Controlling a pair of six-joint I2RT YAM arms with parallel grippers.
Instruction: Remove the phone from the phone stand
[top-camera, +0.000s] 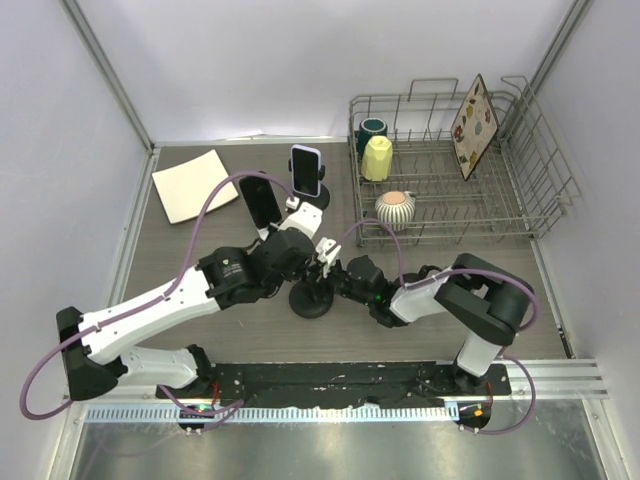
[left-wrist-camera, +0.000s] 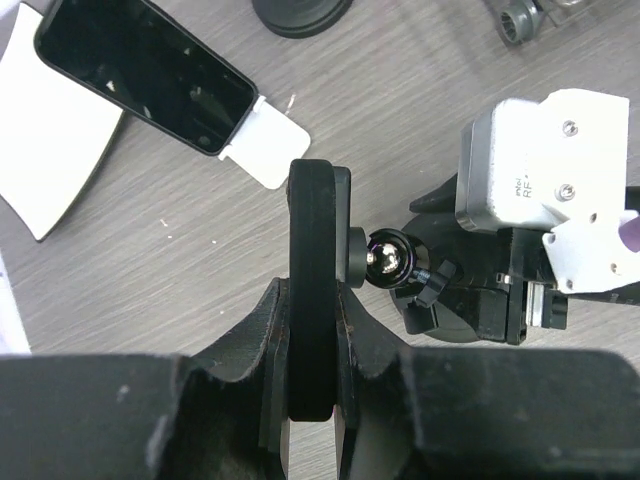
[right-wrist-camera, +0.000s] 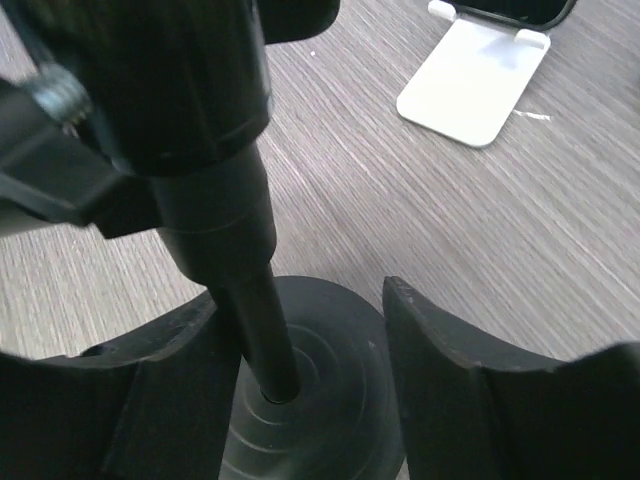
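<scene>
Left wrist | black flat slab (left-wrist-camera: 315, 220), edge-on, phone or cradle unclear, sits on ball joint (left-wrist-camera: 388, 258) of black round-based pole stand (right-wrist-camera: 335, 400), table (left-wrist-camera: 400, 120) centre, near side | left gripper (left-wrist-camera: 312, 300) pinching slab | right gripper (right-wrist-camera: 300, 300) spread either side of pole (right-wrist-camera: 262, 340)

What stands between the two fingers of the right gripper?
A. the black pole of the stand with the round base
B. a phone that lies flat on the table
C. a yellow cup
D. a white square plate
A: in the right wrist view the black pole rises from its round base between the fingers of the right gripper, whose jaws stand open around it.
</scene>
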